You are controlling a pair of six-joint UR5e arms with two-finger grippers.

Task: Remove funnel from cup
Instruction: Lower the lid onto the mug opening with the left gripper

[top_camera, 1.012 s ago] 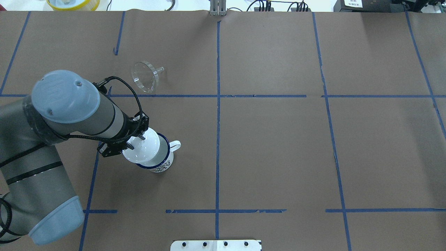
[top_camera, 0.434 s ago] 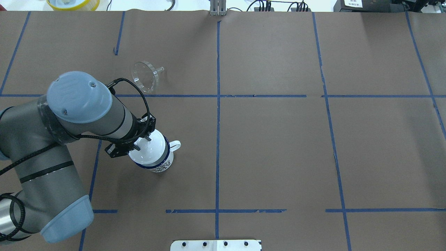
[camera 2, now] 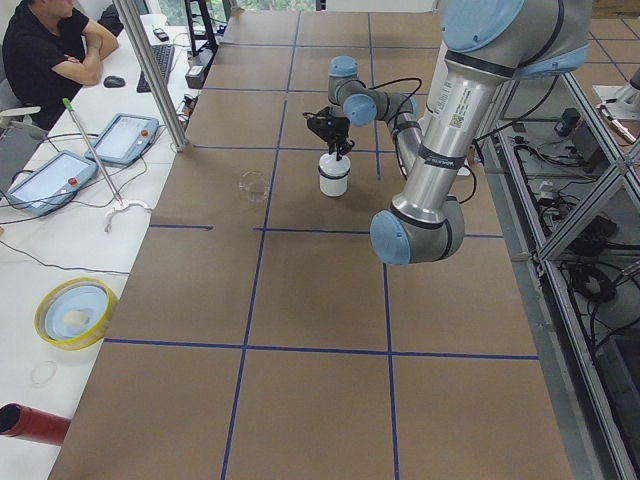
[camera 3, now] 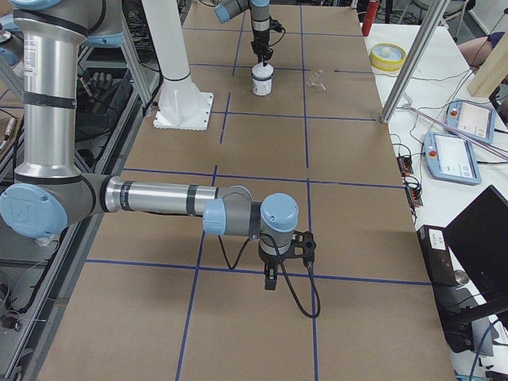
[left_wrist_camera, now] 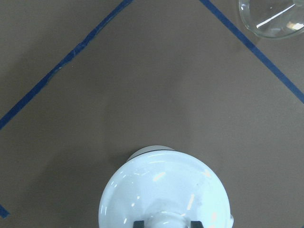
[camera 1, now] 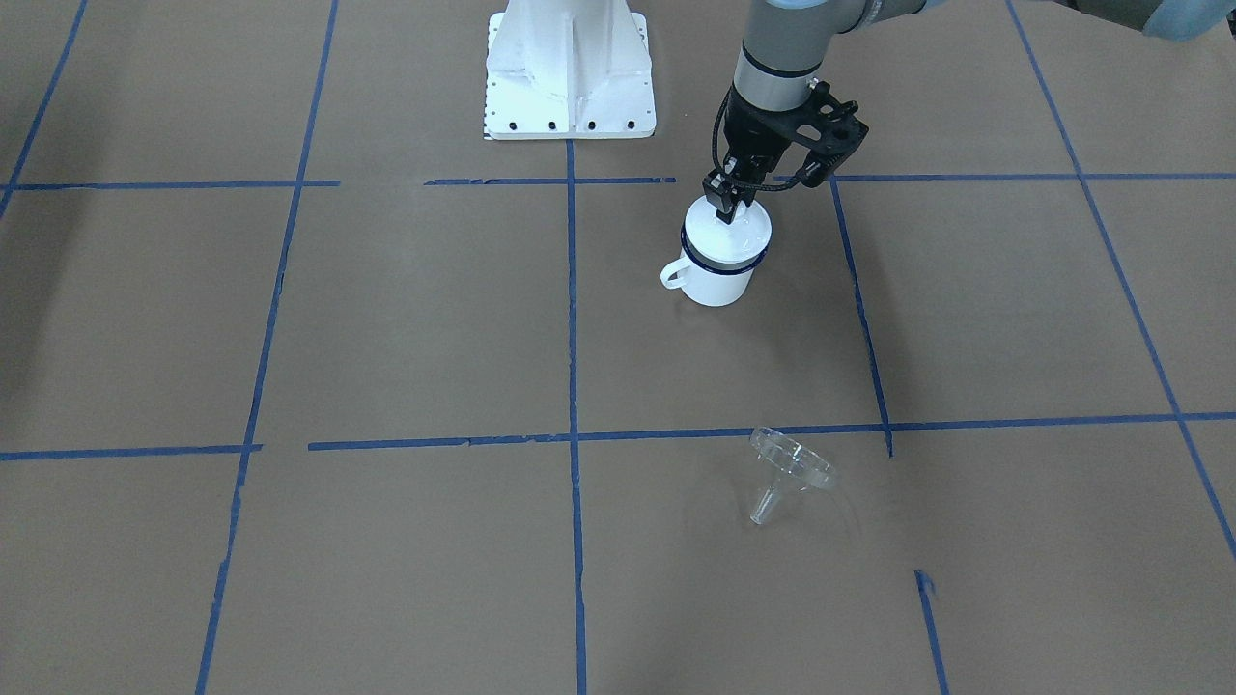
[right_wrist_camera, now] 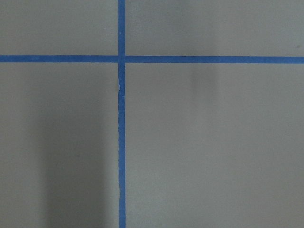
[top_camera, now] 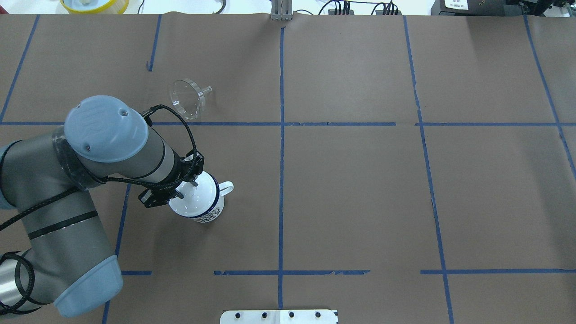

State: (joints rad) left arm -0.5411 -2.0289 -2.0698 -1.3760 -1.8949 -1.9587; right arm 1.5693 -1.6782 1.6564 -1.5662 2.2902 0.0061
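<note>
The clear funnel (top_camera: 185, 99) lies on its side on the brown table, well away from the cup; it also shows in the front view (camera 1: 790, 463) and at the top right of the left wrist view (left_wrist_camera: 273, 16). The cup (top_camera: 212, 212), a white mug with a blue rim, stands upright (camera 1: 715, 282). A white knobbed lid (top_camera: 200, 200) is just above the cup's mouth. My left gripper (top_camera: 186, 186) is shut on the lid's knob (left_wrist_camera: 164, 221). My right gripper (camera 3: 271, 282) hangs low over bare table far from the cup; I cannot tell whether it is open or shut.
Blue tape lines (top_camera: 281, 135) divide the brown table cover. The white robot base (camera 1: 570, 68) stands at the robot's side of the table. A yellow bowl (top_camera: 94, 4) and cables lie beyond the far edge.
My left arm has carried the white lid slightly to the right, still above the cup's mouth. The funnel and cup have not moved.
</note>
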